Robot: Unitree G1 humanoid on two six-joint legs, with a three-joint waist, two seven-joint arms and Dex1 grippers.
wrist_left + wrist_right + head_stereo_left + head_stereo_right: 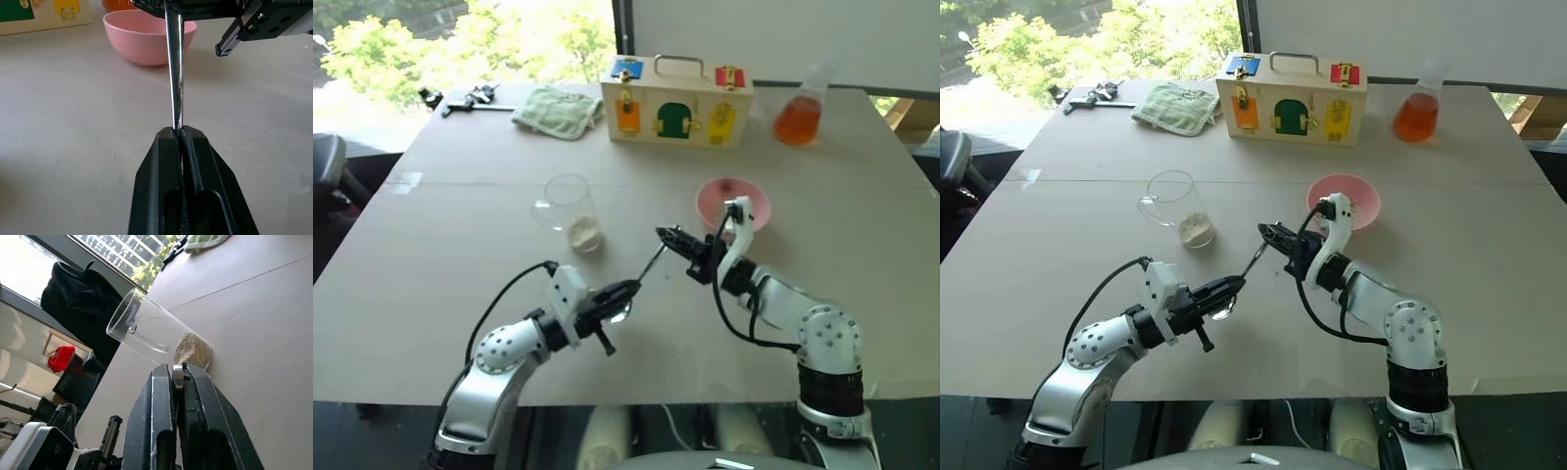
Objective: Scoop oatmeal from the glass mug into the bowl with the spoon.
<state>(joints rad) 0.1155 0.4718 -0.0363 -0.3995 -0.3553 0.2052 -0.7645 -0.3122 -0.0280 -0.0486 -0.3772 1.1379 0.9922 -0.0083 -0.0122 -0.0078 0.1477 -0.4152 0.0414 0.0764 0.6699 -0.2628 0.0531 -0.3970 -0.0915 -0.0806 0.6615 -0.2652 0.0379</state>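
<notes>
Head views. The spoon [646, 269] is held off the table [431, 294] between both arms. The left gripper [625, 289] is clenched on the oval bowl end; the right gripper [668, 235] is clenched on the tip of the handle. The step in hand appears to be a hand-over of the spoon to the right arm. To do it well, the right grip should prove firm before the left one lets go, and the left fingers should open squarely so the spoon is not twisted or dropped. A grip this far out on the handle will lever easily under load. The glass mug [570, 211] stands upright just beyond the left gripper, with the oatmeal [584, 235] heaped at its base. The bowl [732, 203] stands just behind the right wrist and holds some oatmeal, so a scoop seems delivered already.

Left wrist view. The left fingers [156, 181] are pressed together on the spoon; the handle runs straight away from them into the right gripper's black fingers above. The bowl lies beyond, well apart.

Right wrist view. The right fingers [151, 431] pinch the handle's end, a sliver of metal showing between them. The glass mug with its oatmeal lies directly ahead, near the fingertips and not touching.
</notes>
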